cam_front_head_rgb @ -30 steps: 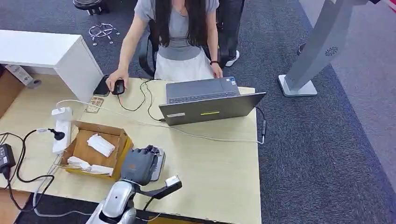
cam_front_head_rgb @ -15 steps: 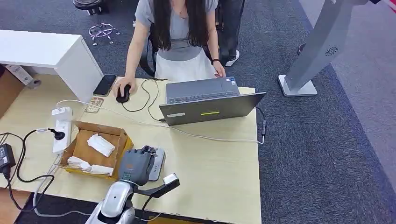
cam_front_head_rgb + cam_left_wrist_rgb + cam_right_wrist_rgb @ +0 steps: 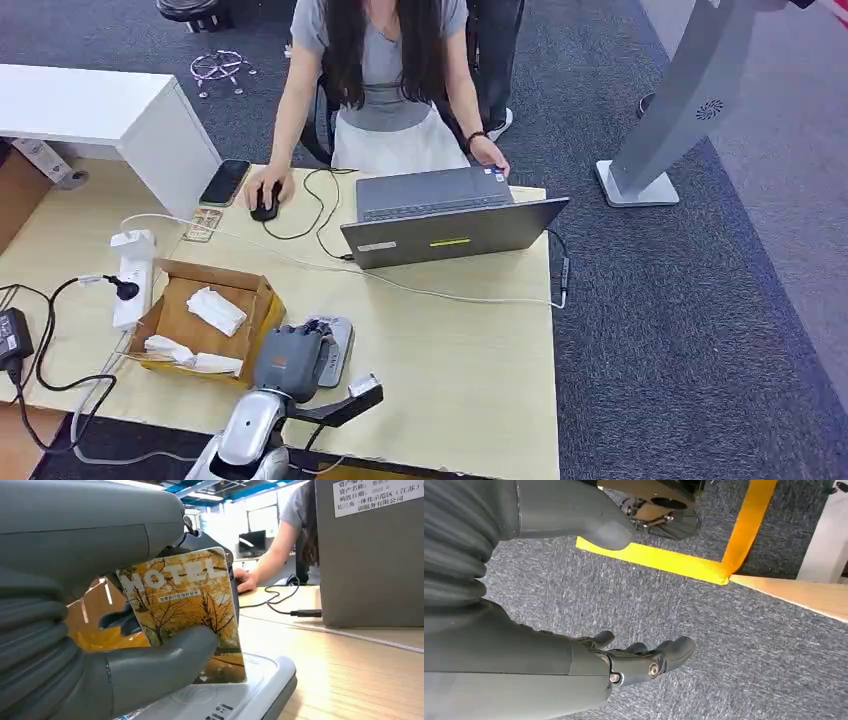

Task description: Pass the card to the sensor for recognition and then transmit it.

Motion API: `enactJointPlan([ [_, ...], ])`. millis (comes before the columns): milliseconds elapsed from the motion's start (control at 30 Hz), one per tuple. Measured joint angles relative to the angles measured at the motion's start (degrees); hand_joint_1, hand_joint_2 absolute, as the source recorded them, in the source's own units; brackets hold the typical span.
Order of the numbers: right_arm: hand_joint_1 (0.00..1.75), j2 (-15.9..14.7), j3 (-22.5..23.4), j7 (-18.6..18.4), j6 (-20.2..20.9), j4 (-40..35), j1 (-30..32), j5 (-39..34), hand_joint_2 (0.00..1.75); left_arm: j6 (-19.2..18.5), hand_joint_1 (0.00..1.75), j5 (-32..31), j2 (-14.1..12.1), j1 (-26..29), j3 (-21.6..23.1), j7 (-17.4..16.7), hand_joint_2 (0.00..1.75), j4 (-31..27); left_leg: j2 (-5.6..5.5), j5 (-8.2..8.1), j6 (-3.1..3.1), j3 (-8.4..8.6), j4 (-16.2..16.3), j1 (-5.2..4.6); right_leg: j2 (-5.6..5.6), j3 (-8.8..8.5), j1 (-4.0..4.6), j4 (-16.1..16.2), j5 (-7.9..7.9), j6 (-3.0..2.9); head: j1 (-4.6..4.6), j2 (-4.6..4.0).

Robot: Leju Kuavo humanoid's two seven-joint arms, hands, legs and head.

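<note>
My left hand [image 3: 291, 358] pinched the hotel key card [image 3: 187, 611] between the thick grey thumb [image 3: 155, 662] and the darker fingers behind it, holding it upright with its lower edge right at the top plate of the card reader [image 3: 235, 697]; I could not tell whether the edge touched. The card was flat, glossy and rectangular, printed with yellow autumn trees and pale lettering. The reader [image 3: 338, 345] was a smooth, light grey slab with rounded corners, lying near the front edge of the pale wooden table [image 3: 470, 350].

Just beside my hand, on the left, stood an open cardboard box [image 3: 203, 318] with white crumpled packets inside, its wall close to the reader. To the right the tabletop lay bare as far as its right edge. Farther back, a thin white cable [image 3: 450, 295] crossed the wood in front of a grey laptop [image 3: 450, 230], where a person [image 3: 385, 80] sat with one hand on a black mouse [image 3: 265, 203].

My right hand [image 3: 644, 662] hung over rough grey carpet [image 3: 724, 645], empty, its fingers loosely apart, near a strip of yellow floor tape [image 3: 704, 562].
</note>
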State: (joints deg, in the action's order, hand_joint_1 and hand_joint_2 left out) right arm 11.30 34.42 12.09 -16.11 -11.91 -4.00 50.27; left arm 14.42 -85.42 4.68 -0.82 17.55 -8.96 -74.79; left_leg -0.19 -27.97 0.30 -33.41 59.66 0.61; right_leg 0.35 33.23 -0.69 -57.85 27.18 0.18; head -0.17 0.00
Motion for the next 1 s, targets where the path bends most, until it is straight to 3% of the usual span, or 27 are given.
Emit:
enactJointPlan([
  [233, 0.00, 0.0, 0.1, 0.0, 0.1, 0.0, -0.1, 0.4, 1.75, -1.9, 1.75, 0.2, -0.1, -0.5, 0.0, -0.4, 1.75, 0.5, -0.02, -0.01, 0.01, 0.04, 0.0, 0.00, -0.05, -0.11, 0.00, 0.0, 0.02, 0.04, -0.02, 0.00],
  [833, 0.00, 0.0, 0.1, 0.0, 0.1, 0.0, -0.1, 0.5, 1.75, -1.9, 1.75, 0.2, -0.1, -0.7, 0.0, -0.4, 1.75, 1.1, -0.04, 0.01, 0.05, 0.17, 0.0, -0.01, -0.11, -0.26, 0.00, 0.0, 0.02, 0.05, 0.00, 0.00],
  [1000, 0.00, 0.0, 0.1, 0.0, 0.1, 0.0, -0.1, 0.9, 1.75, 0.2, 1.75, 0.1, -0.1, -0.8, 0.0, -0.7, 1.75, 1.1, -0.04, 0.03, 0.07, 0.17, 0.0, 0.00, -0.11, -0.26, 0.00, 0.0, 0.01, 0.05, 0.00, 0.00],
])
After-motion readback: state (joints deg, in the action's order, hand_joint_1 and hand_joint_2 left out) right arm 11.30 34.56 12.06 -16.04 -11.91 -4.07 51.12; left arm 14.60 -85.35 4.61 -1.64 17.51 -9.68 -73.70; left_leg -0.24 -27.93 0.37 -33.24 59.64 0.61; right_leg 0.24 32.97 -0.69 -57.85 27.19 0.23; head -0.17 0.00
